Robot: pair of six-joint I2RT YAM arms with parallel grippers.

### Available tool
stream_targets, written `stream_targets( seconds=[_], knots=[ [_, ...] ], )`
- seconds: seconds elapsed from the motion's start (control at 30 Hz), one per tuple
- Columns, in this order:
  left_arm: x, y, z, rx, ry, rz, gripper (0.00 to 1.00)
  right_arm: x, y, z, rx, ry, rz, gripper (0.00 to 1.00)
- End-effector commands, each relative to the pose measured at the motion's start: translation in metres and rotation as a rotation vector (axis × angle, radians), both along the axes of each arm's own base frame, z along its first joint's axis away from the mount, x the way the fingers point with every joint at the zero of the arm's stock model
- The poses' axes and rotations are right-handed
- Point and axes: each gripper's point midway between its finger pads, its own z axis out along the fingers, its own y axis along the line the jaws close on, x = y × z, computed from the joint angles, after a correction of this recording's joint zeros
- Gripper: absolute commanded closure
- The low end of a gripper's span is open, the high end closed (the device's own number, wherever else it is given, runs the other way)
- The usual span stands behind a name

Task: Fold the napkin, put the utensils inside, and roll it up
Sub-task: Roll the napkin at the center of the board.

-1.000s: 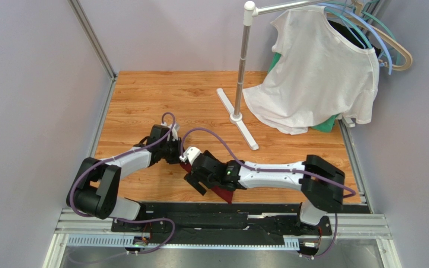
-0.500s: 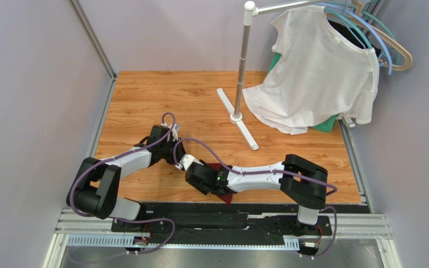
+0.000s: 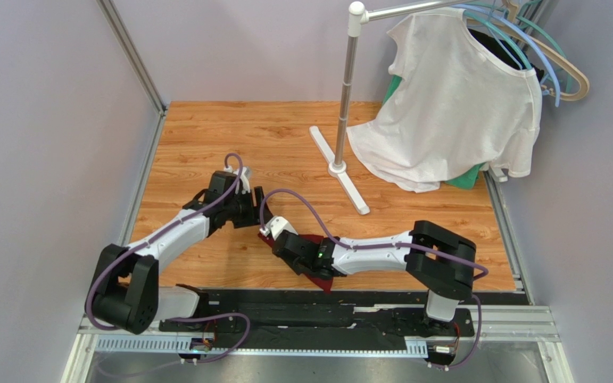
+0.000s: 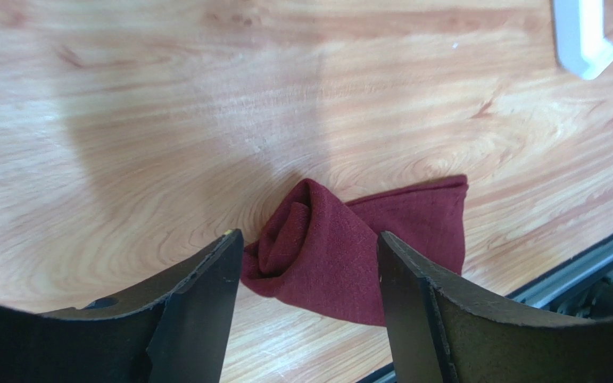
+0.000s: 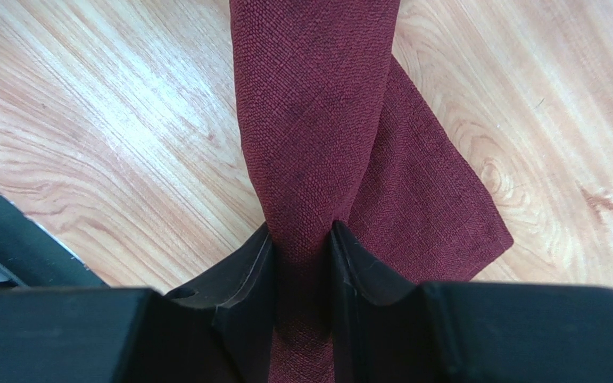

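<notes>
The napkin (image 3: 322,279) is a dark maroon cloth lying bunched on the wooden table near its front edge, mostly under my right arm. My right gripper (image 3: 271,238) is shut on it; the right wrist view shows a narrow rolled band of napkin (image 5: 318,120) pinched between the jaws of the right gripper (image 5: 302,231), with a flat flap spreading to the right. My left gripper (image 3: 251,214) stands open just left of it. In the left wrist view the twisted end of the napkin (image 4: 350,247) lies beyond the left gripper (image 4: 310,239), untouched. The utensils are out of view.
A white T-shirt (image 3: 453,96) hangs on hangers from a stand (image 3: 346,96) at the back right; its white foot (image 3: 342,171) reaches toward the table's middle. A black and metal rail (image 3: 326,307) runs along the near edge. Grey walls close in both sides.
My left gripper has opened, let go of the napkin and risen a little. My right gripper has moved in and closed on the napkin's rolled band.
</notes>
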Motion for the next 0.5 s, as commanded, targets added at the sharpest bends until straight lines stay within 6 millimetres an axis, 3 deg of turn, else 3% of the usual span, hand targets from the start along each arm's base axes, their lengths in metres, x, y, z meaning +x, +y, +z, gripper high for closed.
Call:
stream_targets(
  seconds=[0.0,0.17,0.47],
  knots=[
    [0.011,0.015,0.027,0.029,-0.074,0.074,0.28,-0.014,-0.008,-0.009,0.075,0.140,-0.026,0.76],
    [0.007,0.029,0.028,0.030,-0.118,0.139,0.27,-0.018,-0.006,-0.006,0.183,0.254,0.007,0.78],
    [-0.003,0.007,0.028,-0.105,-0.194,0.039,0.27,-0.019,-0.007,-0.012,0.324,0.428,0.051,0.80]
  ],
)
